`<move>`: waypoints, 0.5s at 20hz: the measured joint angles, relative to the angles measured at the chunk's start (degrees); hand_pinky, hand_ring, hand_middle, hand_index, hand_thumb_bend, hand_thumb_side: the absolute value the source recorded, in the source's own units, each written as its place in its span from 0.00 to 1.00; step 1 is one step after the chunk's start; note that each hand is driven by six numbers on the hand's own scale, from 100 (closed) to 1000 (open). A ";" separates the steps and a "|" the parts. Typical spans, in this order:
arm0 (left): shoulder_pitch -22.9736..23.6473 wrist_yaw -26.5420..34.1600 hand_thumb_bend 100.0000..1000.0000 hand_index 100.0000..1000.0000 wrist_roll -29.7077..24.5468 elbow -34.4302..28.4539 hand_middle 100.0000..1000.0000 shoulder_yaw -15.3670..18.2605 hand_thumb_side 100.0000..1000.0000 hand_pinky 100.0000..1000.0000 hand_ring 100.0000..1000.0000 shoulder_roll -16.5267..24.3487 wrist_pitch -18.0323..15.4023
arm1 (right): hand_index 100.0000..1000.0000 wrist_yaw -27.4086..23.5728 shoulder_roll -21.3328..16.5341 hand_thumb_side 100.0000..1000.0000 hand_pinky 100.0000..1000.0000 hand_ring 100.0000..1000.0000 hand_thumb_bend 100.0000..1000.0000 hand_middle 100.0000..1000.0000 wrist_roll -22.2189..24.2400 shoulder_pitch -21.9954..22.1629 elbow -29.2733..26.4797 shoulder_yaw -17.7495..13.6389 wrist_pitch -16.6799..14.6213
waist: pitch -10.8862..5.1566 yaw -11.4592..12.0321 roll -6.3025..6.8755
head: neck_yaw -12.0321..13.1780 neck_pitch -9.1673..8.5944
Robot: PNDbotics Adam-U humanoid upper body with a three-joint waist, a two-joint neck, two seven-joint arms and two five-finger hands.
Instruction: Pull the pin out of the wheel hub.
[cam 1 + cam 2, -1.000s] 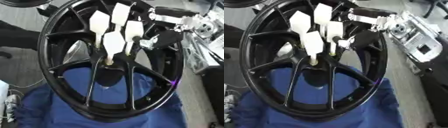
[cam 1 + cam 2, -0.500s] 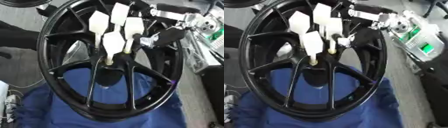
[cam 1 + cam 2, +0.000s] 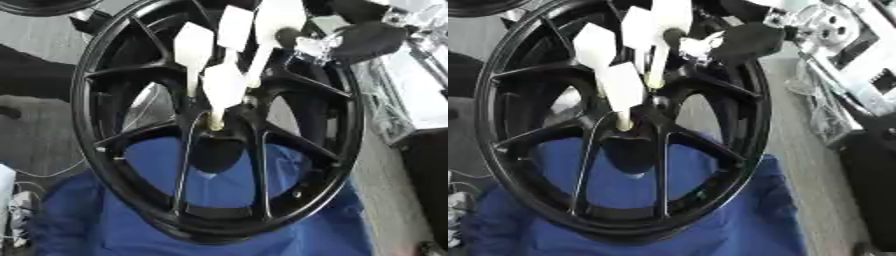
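Observation:
A black spoked wheel (image 3: 105,150) stands tilted on a blue cloth (image 3: 79,220). Several white paddle-shaped pins stick out of its hub (image 3: 219,131). One short pin (image 3: 223,85) is nearest me, and three taller ones (image 3: 194,42) (image 3: 234,25) stand behind it. My right hand (image 3: 750,40) reaches in from the upper right, black with silver joints. A dark fingertip (image 3: 674,36) lies across the stem of the right-most pin (image 3: 668,17), and the hand looks curled on that pin. My left hand does not show.
A white box (image 3: 842,30) and clear plastic lie to the right of the wheel. A dark box (image 3: 429,180) stands at the lower right. Part of another tyre (image 3: 39,5) shows at the top left. White clutter (image 3: 17,210) lies at the lower left.
The whole picture has hardly shifted and the wheel fills as much of it as before, so the camera has hardly moved. My right hand stays at the right-most pin, its fingertip now across the stem.

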 measured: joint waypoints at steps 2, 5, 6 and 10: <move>0.20 0.00 0.97 0.72 0.26 -0.09 0.77 0.24 0.22 0.81 0.73 0.00 -0.19 | 0.50 -2.96 -1.28 0.41 0.73 0.44 0.00 0.25 -2.04 2.85 -0.06 -3.27 -0.53 | -0.07 -0.45 0.01 | 0.20 -0.01; 0.89 -0.03 0.97 0.72 0.96 -0.47 0.77 0.85 0.22 0.81 0.73 0.00 -0.48 | 0.50 -6.54 -3.79 0.39 0.73 0.44 0.00 0.25 -6.98 10.27 -0.20 -9.43 -2.67 | -0.09 -1.33 0.08 | 0.83 -0.12; 1.10 -0.08 0.97 0.72 1.20 -0.67 0.77 1.06 0.22 0.81 0.73 -0.01 -0.59 | 0.50 -7.22 -4.42 0.37 0.73 0.44 0.00 0.25 -8.84 13.13 -0.26 -11.48 -3.56 | -0.09 -1.44 0.16 | 1.05 -0.37; 1.93 -0.32 0.97 0.72 2.15 -1.60 0.77 1.87 0.23 0.82 0.73 -0.07 -0.97 | 0.51 -8.03 -4.42 0.32 0.74 0.45 0.00 0.26 -17.10 26.86 -0.29 -20.12 -9.29 | -0.09 -1.83 0.93 | 2.22 -1.07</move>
